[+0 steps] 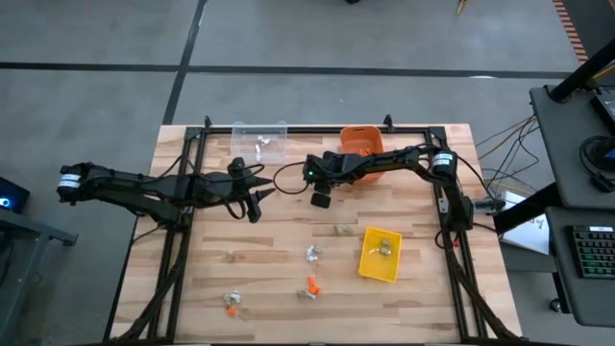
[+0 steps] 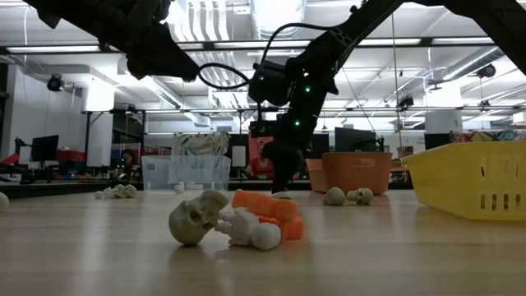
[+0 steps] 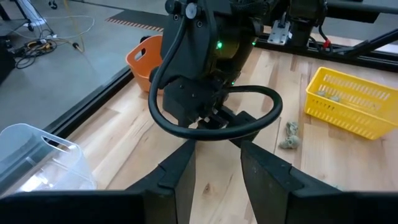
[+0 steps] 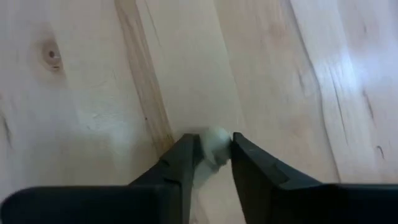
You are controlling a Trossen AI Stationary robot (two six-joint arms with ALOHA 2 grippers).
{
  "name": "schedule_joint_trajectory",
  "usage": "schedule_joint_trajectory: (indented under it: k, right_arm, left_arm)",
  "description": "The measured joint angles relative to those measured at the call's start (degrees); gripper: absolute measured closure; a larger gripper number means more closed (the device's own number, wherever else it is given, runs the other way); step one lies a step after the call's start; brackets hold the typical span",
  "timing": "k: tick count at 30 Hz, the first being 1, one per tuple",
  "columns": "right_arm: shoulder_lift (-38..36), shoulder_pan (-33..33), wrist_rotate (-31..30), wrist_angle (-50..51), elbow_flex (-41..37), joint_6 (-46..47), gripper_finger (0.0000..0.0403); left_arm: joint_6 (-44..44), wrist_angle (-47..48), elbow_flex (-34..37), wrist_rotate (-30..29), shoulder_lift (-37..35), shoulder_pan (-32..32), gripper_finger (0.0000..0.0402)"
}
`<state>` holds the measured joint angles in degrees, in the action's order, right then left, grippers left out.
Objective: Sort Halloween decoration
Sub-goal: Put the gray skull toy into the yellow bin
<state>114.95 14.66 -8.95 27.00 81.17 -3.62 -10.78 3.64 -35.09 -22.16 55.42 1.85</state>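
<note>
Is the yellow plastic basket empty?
No, the yellow plastic basket has a small dull tan-grey trinket lying inside it in the high view.

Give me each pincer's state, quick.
Left pincer: open, holding nothing, above the table.
Right pincer: closing on a white trinket at the tabletop.

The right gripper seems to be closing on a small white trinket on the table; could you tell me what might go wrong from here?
The right gripper has the white trinket only at its fingertips, so it may squirt out or drop when lifted. The fingers sit right on the table and could scrape it. The left gripper hovers close by, so a swing toward the clear bin risks the arms colliding.
</note>
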Motion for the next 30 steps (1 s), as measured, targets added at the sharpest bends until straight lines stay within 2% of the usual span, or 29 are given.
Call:
schedule_joint_trajectory:
  k: [5, 11, 21, 26, 30]
  right_arm:
    - [-0.7, 0.0, 0.4, 0.2, 0.0, -0.9, 0.0350]
    - [-3.2, 0.0, 0.9, 0.3, -0.1, -1.1, 0.0367]
    - [-7.9, 0.0, 6.8, 0.1, -0.1, -0.9, 0.0393]
    - [-8.2, 0.0, 12.4, 0.1, -0.1, -0.7, 0.0394]
    - [-8.3, -0.3, 13.1, -1.0, -0.8, 0.0, 0.0394]
  left_arm:
    - [0.0, -1.2, 0.0, 0.0, 0.0, 0.0, 0.0292]
    - [0.0, -1.4, 0.0, 0.0, 0.0, 0.0, 0.0292]
    - [0.0, -1.6, 0.0, 0.0, 0.0, 0.0, 0.0292]
    - [0.0, -1.5, 0.0, 0.0, 0.0, 0.0, 0.0292]
    - [0.0, -1.5, 0.0, 0.0, 0.0, 0.0, 0.0292]
